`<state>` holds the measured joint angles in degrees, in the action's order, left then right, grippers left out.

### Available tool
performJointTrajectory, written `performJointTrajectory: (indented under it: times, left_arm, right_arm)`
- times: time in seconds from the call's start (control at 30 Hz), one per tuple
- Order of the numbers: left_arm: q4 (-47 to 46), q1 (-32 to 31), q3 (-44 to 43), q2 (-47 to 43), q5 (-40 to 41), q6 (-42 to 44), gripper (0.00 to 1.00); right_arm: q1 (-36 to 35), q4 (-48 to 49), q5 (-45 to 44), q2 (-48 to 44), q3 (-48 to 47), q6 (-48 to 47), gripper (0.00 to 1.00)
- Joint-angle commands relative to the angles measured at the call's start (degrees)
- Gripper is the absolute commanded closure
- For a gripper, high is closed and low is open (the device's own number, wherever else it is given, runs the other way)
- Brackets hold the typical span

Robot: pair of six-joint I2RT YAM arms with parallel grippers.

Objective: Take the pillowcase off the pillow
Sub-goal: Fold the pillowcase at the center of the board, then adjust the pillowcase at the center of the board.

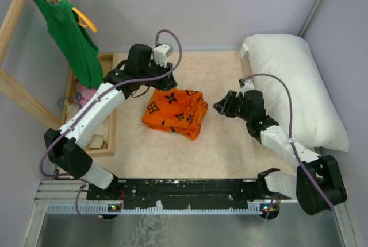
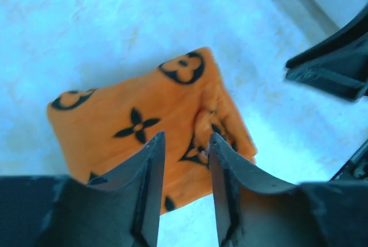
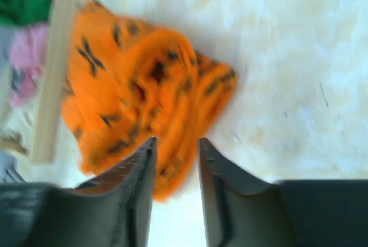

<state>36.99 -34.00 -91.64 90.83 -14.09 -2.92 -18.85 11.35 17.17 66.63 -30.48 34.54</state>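
The orange pillowcase (image 1: 175, 112) with black motifs lies in a folded heap on the table's middle, off the pillow. The plump white pillow (image 1: 299, 86) rests along the right side. My left gripper (image 1: 150, 86) hovers just behind the heap's far left edge. In the left wrist view it is the left gripper (image 2: 187, 136) that stands open above the pillowcase (image 2: 144, 115), with nothing between its fingers. My right gripper (image 1: 221, 107) points at the heap from the right, a little apart from it. The right wrist view shows the right gripper (image 3: 176, 141) open and empty over the blurred pillowcase (image 3: 138, 86).
A green tank top (image 1: 75, 40) hangs on a yellow hanger from a wooden frame (image 1: 17, 23) at the far left. Below it a pink cloth (image 1: 85, 95) lies in a wooden tray (image 1: 110, 138). The right arm's black link (image 2: 333, 63) shows at the left wrist view's right edge.
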Motion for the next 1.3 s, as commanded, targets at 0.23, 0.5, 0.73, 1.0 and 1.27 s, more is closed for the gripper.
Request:
performJointTrajectory:
  times: [0.23, 0.5, 0.73, 1.0, 1.27]
  left_arm:
    - [-37.21, 1.40, 31.70, -7.49, -8.80, -9.55, 1.00]
    - [-49.50, -5.24, 45.79, -4.42, -3.39, -12.33, 1.00]
    - [-45.66, -5.66, 58.50, -11.77, 3.82, -11.36, 1.00]
    - [-37.02, -5.47, 54.30, -18.18, 7.55, -6.11, 0.92]
    - [-40.01, -5.51, 47.06, -12.86, 4.02, -8.24, 0.86]
  right_arm:
    - [-10.38, -3.57, -7.13, 18.32, -31.78, -4.01, 1.00]
    - [-1.89, 7.28, -2.64, 35.88, -26.39, 1.37, 1.00]
    - [-1.45, 5.58, -3.88, 31.80, -17.68, 1.08, 1.00]
    - [-4.61, -1.45, -11.96, 16.74, -23.13, -6.36, 1.00]
    - [-13.71, 1.98, -5.76, 15.11, -27.17, -6.37, 1.00]
